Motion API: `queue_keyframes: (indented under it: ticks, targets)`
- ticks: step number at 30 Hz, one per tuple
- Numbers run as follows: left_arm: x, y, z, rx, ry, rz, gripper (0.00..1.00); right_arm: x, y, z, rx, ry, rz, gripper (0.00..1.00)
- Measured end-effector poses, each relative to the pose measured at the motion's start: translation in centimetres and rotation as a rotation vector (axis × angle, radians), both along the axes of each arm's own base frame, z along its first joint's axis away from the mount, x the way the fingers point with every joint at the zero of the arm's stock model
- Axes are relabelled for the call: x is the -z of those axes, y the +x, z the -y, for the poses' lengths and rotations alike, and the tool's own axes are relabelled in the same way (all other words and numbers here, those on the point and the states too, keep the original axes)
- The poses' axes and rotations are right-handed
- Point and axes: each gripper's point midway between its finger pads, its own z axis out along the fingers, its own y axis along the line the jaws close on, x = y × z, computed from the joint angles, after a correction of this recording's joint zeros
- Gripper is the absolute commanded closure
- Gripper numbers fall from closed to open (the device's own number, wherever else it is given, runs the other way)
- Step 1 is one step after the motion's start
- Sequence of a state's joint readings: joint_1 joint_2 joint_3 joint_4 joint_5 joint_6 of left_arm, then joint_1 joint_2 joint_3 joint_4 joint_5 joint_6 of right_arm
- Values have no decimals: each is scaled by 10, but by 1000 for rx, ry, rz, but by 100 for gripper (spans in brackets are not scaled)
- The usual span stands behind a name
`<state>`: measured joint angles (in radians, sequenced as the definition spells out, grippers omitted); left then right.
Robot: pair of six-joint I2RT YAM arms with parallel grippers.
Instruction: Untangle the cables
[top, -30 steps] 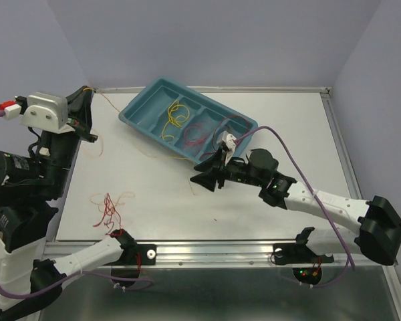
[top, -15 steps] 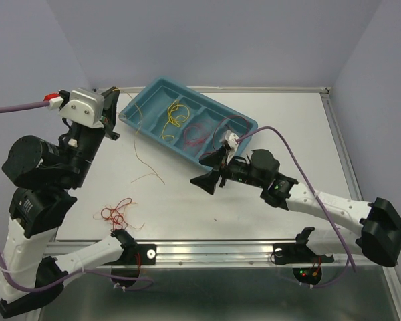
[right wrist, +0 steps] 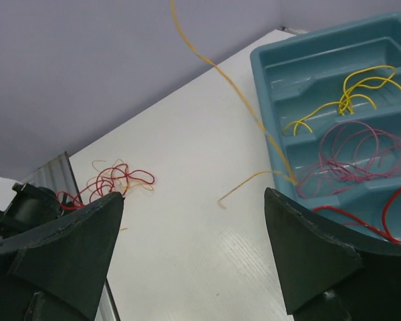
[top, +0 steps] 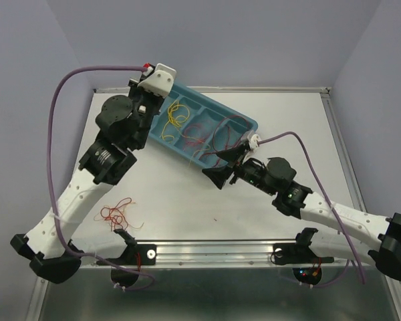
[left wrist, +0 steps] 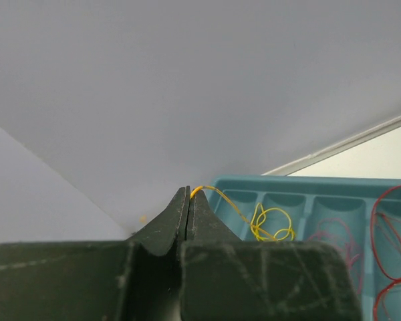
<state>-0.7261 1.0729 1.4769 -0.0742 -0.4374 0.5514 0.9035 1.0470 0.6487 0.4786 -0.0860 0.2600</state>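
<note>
My left gripper [left wrist: 188,191] is shut on one end of a thin orange-yellow cable [left wrist: 222,198], at the left end of the teal tray [top: 248,124]. From above, this gripper [top: 139,93] hangs by the tray's far-left corner. The held cable [right wrist: 217,67] runs down over the tray's edge, and its free end lies on the table. My right gripper [right wrist: 194,194] is open and empty, well above the table in front of the tray [right wrist: 267,60]. A red and orange tangle [top: 117,212] lies near the table's front left and also shows in the right wrist view [right wrist: 113,179].
The tray's compartments hold yellow cables [top: 176,114], pink cables [top: 196,138] and red cables [top: 228,130]. Thick purple arm cables [top: 73,73] arc above the left side. The metal rail [top: 214,253] runs along the near edge.
My left arm has swung right from the table's far-left edge to the tray's left end, carrying the orange-yellow cable. The red tangle stayed on the table. My right gripper shifted slightly right.
</note>
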Motion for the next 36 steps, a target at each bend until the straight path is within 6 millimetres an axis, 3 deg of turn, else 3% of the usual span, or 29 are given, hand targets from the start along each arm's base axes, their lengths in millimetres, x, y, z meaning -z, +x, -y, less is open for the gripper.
queue_keyframes:
  ticks: [4, 10, 16, 19, 29, 36]
  targets:
    - [14, 39, -1, -74, 55, -33, 100, -5, 4, 13, 64, 24, 9, 9]
    - [2, 92, -29, -189, 56, -25, 100, -6, 8, 26, 131, 45, 12, 9]
    - [-9, 126, -46, -242, 42, 6, 100, -9, 12, 31, 161, 58, 17, 9]
    - [-5, 137, -46, -247, 47, 3, 100, -9, 13, 31, 166, 59, 17, 9]
    - [55, 178, -30, -241, 102, -93, 100, -11, 12, 32, 166, 67, 17, 9]
    - [85, 202, -44, -284, 115, -149, 100, -15, 9, 34, 164, 84, 19, 9]
